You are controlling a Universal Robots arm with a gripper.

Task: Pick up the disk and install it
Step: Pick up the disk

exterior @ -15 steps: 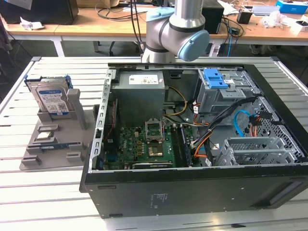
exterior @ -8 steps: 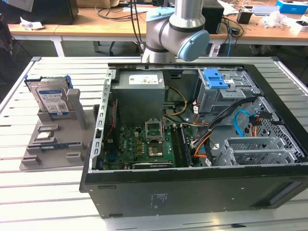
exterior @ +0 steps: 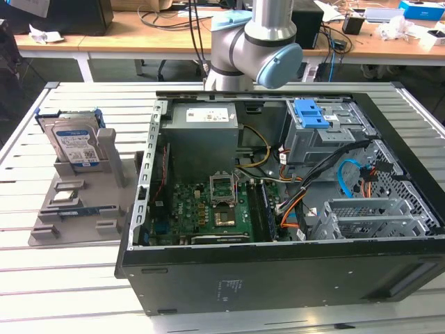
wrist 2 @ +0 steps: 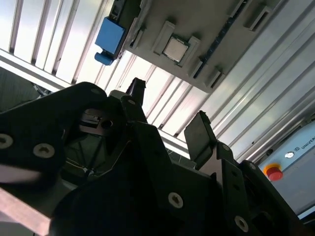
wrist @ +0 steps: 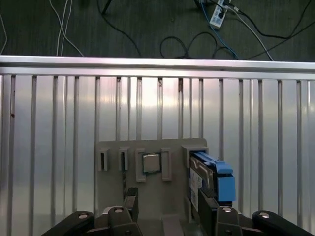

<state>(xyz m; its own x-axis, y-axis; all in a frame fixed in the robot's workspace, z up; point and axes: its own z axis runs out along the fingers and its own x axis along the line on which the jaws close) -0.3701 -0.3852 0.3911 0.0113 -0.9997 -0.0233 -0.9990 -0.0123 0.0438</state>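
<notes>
We see the gripper [wrist 2: 167, 105] with its two black fingers [wrist 2: 199, 135] spread well apart and nothing held between them. In the second wrist view only bare slats of the slatted table [wrist 2: 49, 44] show through the gap. In the first wrist view the fingers [wrist: 130, 200] hang over the near edge of the grey holder tray [wrist: 113, 184]. One fingertip overlaps the end of the disk [wrist: 206, 172] in that picture, but we cannot tell whether they touch. In the second wrist view the tray [wrist 2: 206, 29] and the disk's blue bracket [wrist 2: 109, 35] lie apart from the fingertips. The disk [exterior: 75, 142] stands upright on its edge in a slot at the far end of the holder tray [exterior: 76, 219], its blue-and-white label facing out. It sits on the slatted table [exterior: 69, 278] toward the exterior view's left, just beside the open computer case [exterior: 278, 271] and outside it. A processor chip [exterior: 64, 197] lies flat in the tray nearer to us, and it also shows in the first wrist view [wrist: 150, 163]. Inside the case, at its far right, a grey drive cage carries a blue latch [exterior: 311, 113]. The arm [exterior: 257, 49] rises behind the case at the far side of the table.
</notes>
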